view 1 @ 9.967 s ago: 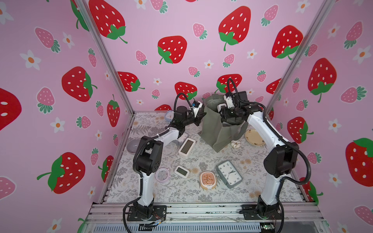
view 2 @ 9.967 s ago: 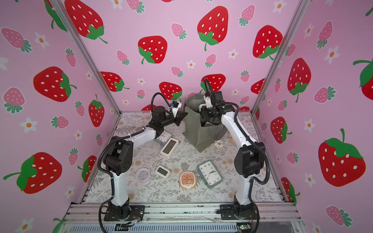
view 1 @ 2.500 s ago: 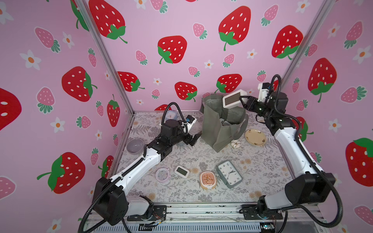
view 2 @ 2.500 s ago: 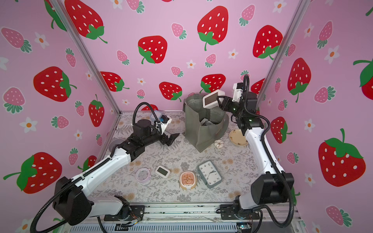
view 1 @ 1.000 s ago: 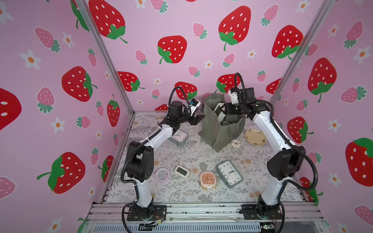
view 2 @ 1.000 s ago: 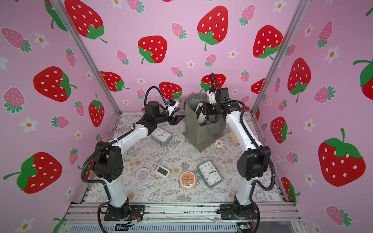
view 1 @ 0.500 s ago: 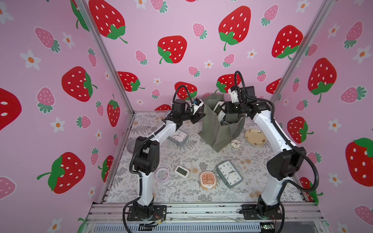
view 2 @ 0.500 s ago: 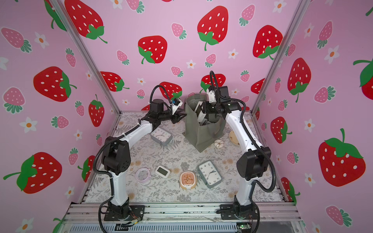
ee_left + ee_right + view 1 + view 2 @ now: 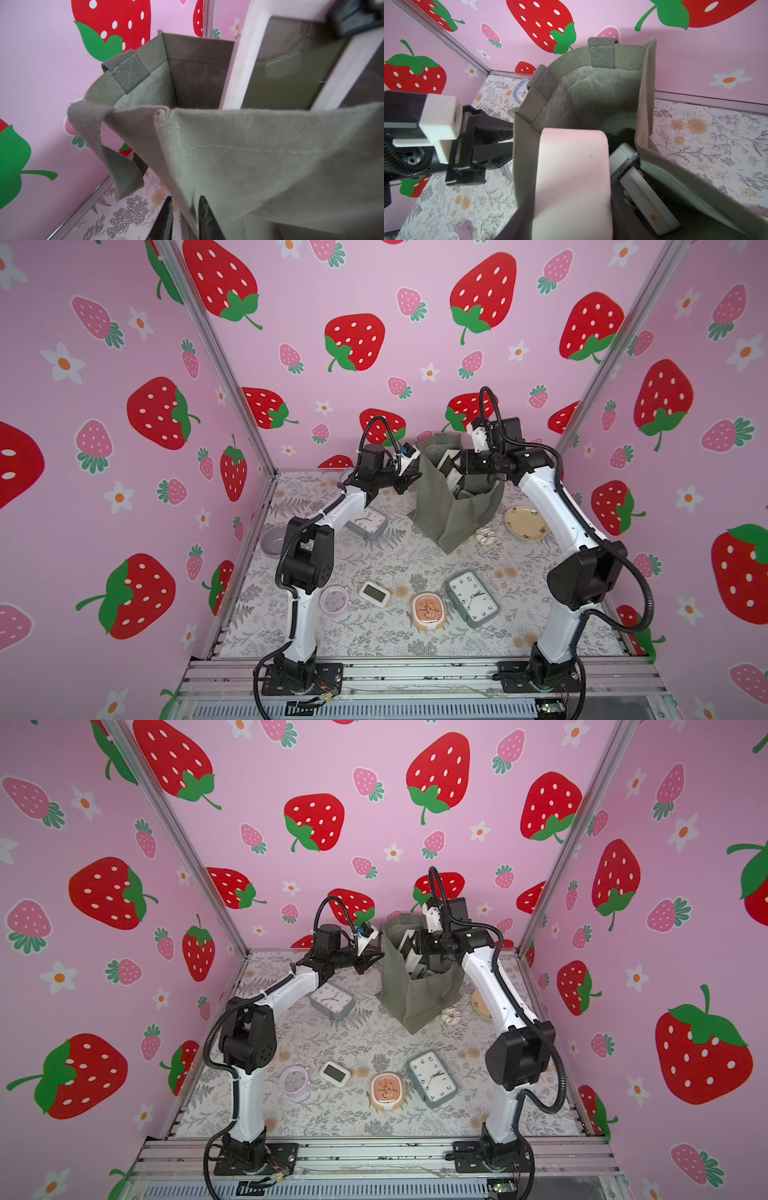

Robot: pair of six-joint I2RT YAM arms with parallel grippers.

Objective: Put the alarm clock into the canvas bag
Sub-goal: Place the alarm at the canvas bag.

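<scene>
The grey-green canvas bag (image 9: 453, 514) stands open at the back of the table, seen in both top views (image 9: 419, 1002). My left gripper (image 9: 409, 481) is closing on the bag's left wall just below the rim; in the left wrist view the fabric (image 9: 249, 166) runs between the two dark fingers (image 9: 164, 220). My right gripper (image 9: 455, 466) is shut on a white alarm clock (image 9: 445, 459) with a dark screen (image 9: 291, 68), tilted inside the bag's mouth. In the right wrist view the clock's pale back (image 9: 571, 176) hides the fingers. Other clocks (image 9: 643, 193) lie deep in the bag.
On the floral table lie a grey square clock (image 9: 368, 522), a grey rectangular clock (image 9: 471, 599), a peach clock (image 9: 428, 610), a small white digital clock (image 9: 374, 592) and a lilac round clock (image 9: 334, 599). A yellow plate (image 9: 525, 522) and a doughnut (image 9: 485, 536) sit right of the bag.
My left gripper is at the bag's left wall as before, now closing on the fabric. The right gripper has brought the white clock from the table to the bag's mouth.
</scene>
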